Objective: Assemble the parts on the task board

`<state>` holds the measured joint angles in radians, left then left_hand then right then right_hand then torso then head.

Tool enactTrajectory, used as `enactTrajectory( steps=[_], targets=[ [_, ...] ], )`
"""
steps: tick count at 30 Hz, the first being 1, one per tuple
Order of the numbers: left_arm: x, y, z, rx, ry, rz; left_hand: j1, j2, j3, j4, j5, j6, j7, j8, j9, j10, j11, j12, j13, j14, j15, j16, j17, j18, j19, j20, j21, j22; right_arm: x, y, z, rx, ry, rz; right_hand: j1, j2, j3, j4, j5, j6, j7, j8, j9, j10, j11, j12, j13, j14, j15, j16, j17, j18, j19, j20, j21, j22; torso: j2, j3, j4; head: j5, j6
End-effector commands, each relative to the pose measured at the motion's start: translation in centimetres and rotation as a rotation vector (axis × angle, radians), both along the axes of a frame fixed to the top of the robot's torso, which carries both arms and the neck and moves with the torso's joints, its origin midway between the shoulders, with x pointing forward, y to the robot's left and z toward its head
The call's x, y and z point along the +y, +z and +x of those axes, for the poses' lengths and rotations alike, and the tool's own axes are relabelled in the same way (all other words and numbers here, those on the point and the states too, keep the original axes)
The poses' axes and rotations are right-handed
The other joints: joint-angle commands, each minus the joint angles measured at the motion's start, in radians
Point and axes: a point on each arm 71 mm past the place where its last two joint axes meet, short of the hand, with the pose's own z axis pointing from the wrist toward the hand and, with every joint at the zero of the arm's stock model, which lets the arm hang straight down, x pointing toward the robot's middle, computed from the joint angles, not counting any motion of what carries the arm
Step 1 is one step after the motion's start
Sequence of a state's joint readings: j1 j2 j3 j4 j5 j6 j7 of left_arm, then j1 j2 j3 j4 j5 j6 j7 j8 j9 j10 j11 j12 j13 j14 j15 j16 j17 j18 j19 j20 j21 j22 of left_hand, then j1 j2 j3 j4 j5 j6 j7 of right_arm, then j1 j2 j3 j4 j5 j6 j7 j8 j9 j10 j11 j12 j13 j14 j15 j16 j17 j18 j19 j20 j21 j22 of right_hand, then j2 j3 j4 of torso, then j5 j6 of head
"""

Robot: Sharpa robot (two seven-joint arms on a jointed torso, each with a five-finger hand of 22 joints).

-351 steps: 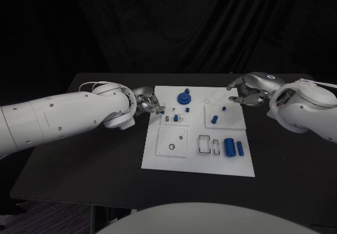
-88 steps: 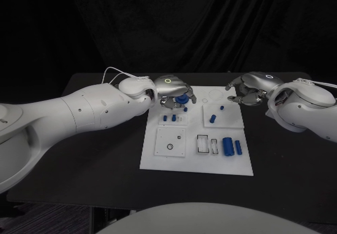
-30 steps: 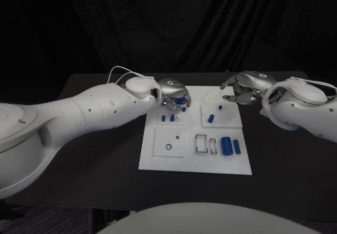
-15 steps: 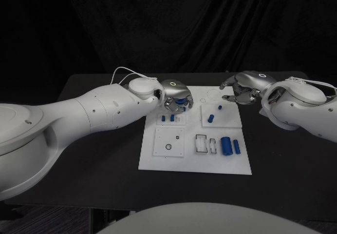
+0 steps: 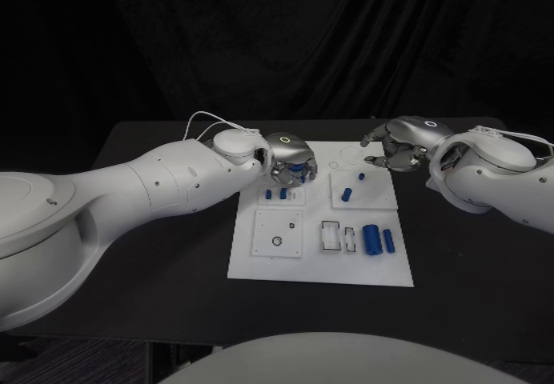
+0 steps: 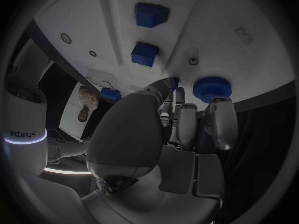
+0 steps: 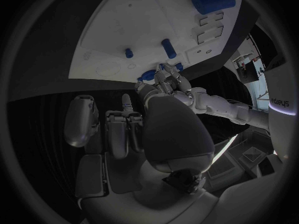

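Head view: the silver left hand [image 5: 289, 156] sits over the round, ridged blue plastic gear [image 5: 299, 169] in the upper middle of the frame, near the far edge of the flat white task board [image 5: 289, 268] on the matte black tabletop [image 5: 162, 264]. In the left wrist view its fingers [image 6: 218, 122] curl beside the gear [image 6: 212, 88]; whether they clamp it I cannot tell. A slip on the smooth plastic could tilt the gear off its seat, while the right hand [image 5: 399, 152], fingers apart and holding nothing, hovers near a small upright blue peg [image 5: 361, 176] it might nudge.

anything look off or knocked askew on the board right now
Nothing stands out. The task board lies flat on the table, blue parts sit in tidy spots, and the left hand is over the blue gear at the far edge.
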<state>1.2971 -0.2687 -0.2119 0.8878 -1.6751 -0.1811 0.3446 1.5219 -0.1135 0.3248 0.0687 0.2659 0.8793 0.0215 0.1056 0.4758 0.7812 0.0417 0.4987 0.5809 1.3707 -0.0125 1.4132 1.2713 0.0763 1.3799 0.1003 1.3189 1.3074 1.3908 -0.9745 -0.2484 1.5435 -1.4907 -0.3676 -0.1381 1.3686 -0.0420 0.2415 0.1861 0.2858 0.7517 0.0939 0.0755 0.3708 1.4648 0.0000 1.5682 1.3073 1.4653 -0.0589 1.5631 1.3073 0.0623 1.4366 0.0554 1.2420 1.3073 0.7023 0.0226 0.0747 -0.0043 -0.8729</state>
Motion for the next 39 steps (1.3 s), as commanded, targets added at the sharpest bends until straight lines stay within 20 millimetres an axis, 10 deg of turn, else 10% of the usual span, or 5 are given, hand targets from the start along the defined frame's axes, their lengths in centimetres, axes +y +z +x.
enactTrajectory(
  steps=[1,39],
  targets=[
    [-0.2,-0.2,-0.2,0.019,-0.012,0.010,-0.005,0.007,0.005,-0.001,0.004,0.008,0.000,0.006,0.001,0.009,0.001,0.004,0.001,0.005,-0.002,0.004,-0.001,-0.013,0.005,-0.002,0.002,0.180,-0.1,0.0,0.0,-0.010,-0.007,0.004,-0.005,0.007,-0.001,-0.005,-0.001,0.008,0.001,-0.004,-0.001,0.106,0.004,0.003,0.263,0.101,0.004,-0.006,0.256,0.007,-0.008,0.002,-0.006,0.171,0.000,0.0001,0.0021,-0.001,0.000],
    [1.5,0.4,-0.9,-0.075,-0.041,-0.087,-0.020,0.034,0.017,-0.029,-0.013,0.111,0.040,0.046,0.086,0.179,-0.033,-0.066,0.012,0.046,-0.032,0.021,0.020,-0.022,0.038,-0.009,0.041,0.192,-0.7,0.0,-0.3,-0.002,-0.018,0.000,-0.006,0.007,0.001,-0.008,-0.001,0.010,0.001,-0.005,-0.004,0.106,0.004,0.003,0.263,0.101,0.004,-0.008,0.255,0.007,-0.008,0.002,-0.007,0.171,-0.002,-0.0004,0.0042,-0.006,0.000]
  ],
)
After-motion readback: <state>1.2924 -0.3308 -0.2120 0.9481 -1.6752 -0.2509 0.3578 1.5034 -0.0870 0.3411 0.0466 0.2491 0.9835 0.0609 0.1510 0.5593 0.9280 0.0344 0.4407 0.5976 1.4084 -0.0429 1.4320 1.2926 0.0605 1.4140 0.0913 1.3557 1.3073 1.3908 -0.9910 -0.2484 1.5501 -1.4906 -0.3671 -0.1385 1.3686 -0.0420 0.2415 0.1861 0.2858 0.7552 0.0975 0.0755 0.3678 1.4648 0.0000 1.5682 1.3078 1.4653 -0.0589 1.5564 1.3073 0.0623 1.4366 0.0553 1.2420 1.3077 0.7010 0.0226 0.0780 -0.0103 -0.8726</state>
